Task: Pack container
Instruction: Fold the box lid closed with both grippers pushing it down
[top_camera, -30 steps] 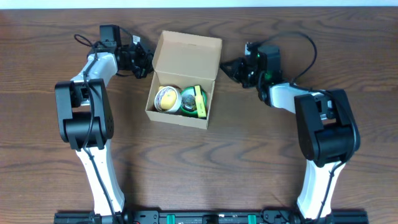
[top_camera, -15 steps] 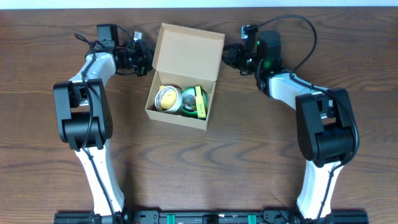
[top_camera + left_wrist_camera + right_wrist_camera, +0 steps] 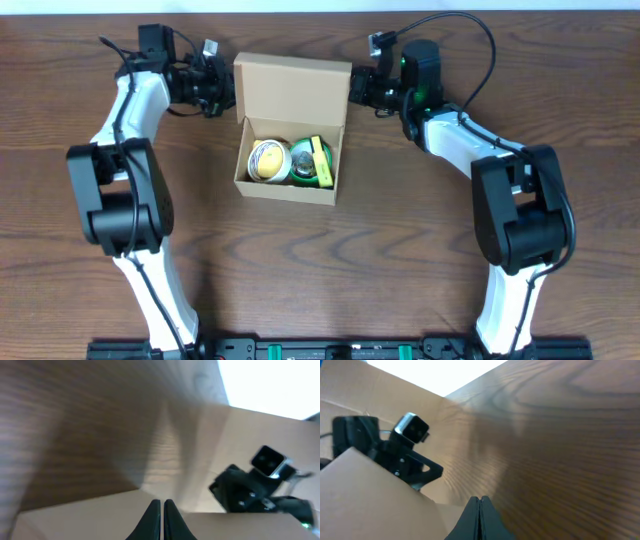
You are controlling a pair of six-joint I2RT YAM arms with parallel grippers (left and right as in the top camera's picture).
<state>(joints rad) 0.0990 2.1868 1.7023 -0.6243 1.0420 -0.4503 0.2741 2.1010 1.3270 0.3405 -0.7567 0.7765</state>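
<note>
No words or numbers can be read anywhere. The container (image 3: pixel 292 88) is plain tan card with no print on it. The yellow round thing (image 3: pixel 268 160) and the green pack (image 3: pixel 310 162) inside may have labels, but they are too small to read.

Both arms reaching far forward, angled inward, left pincer (image 3: pixel 218 82) and right pincer (image 3: pixel 360 88) both closed

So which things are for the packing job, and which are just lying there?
For the job: the container, the yellowish round thing and green round thing inside it, the left gripper and right gripper by its flap.
Just there: the wooden table underneath.
</note>
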